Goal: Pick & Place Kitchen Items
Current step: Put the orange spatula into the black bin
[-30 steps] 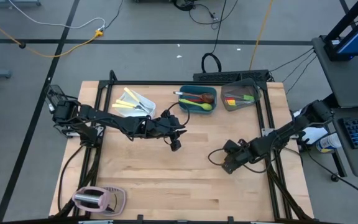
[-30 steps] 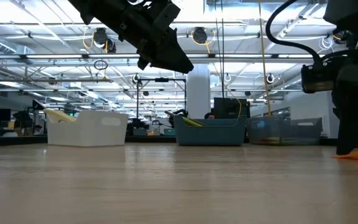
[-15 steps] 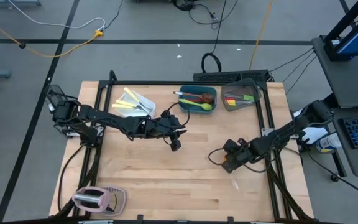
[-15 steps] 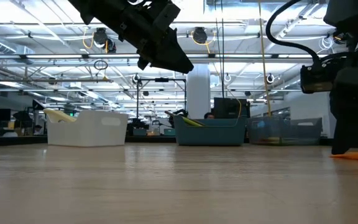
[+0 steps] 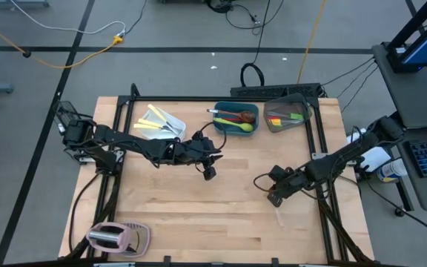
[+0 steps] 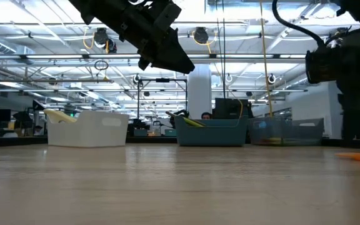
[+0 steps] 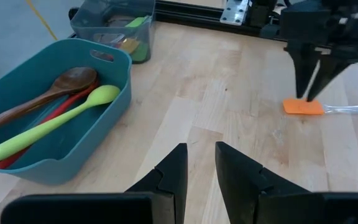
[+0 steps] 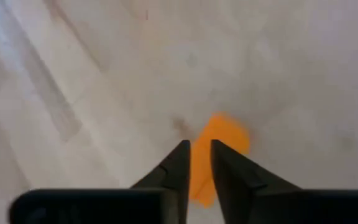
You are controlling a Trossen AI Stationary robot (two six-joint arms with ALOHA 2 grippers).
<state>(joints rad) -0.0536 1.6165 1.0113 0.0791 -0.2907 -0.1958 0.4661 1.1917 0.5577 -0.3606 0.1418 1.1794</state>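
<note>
An orange spatula with a clear handle lies flat on the wooden table at the right; it also shows in the low view and the right wrist view. My right gripper hangs just above its orange blade, pointing down, fingers slightly open, touching nothing; it shows in the high view. My left gripper is partly open and empty, held in the air over the table's middle. Spoons lie in the teal tub, yellow knives in the white tub, spatulas in the grey tub.
The three tubs stand in a row along the far side of the table. A pinkish toaster stands at the near left corner. Black frame rails run along the table's sides. Bare wood lies between the two grippers.
My right gripper has risen from the table, where its tips stood at the orange spatula, and now hangs above it. The spatula has stayed flat on the table.
</note>
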